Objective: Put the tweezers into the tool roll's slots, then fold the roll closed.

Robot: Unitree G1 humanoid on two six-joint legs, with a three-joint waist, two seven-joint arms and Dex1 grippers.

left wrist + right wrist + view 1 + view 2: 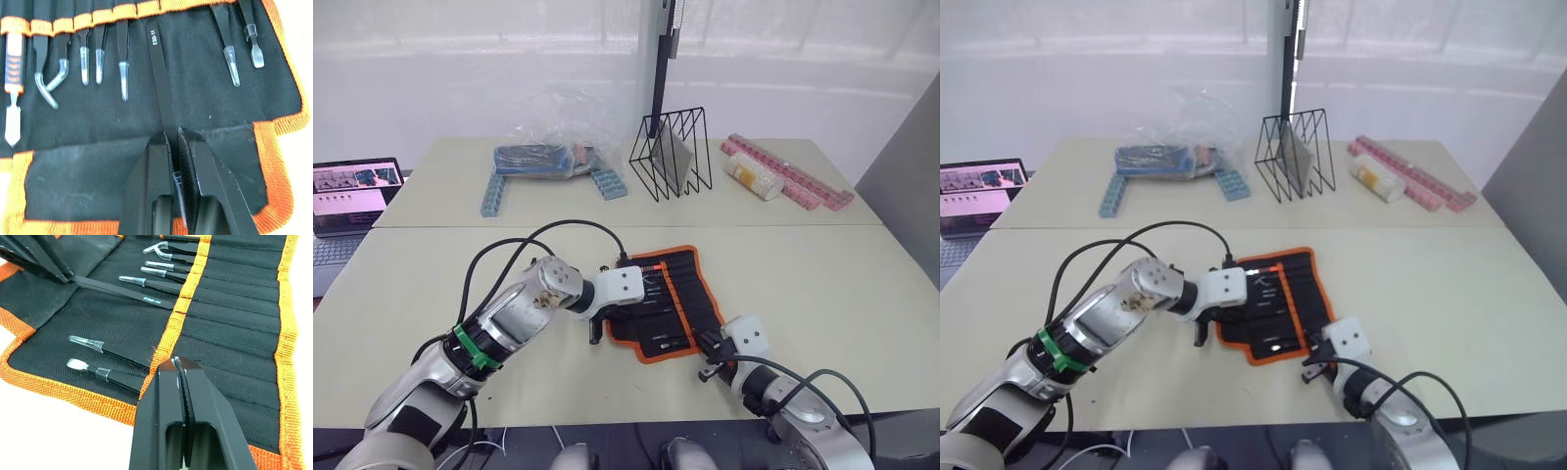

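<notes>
The black fabric tool roll with orange edging (668,304) lies open on the pale table (822,284), and the left claw (174,142) is clenched on a slim black pointed tweezer marked ESD-11 (160,73), its end at the orange-trimmed slots (122,11). I judge the insertion step in hand: next, push it squarely into its pocket. The left wrist view shows eight other tools already seated; the right claw (177,363), clenched empty, hovers over the roll.

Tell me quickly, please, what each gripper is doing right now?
Left gripper: shut on a tweezer, its end at a slot of the tool roll.
Right gripper: shut, holding nothing, at the roll's orange band.
</notes>
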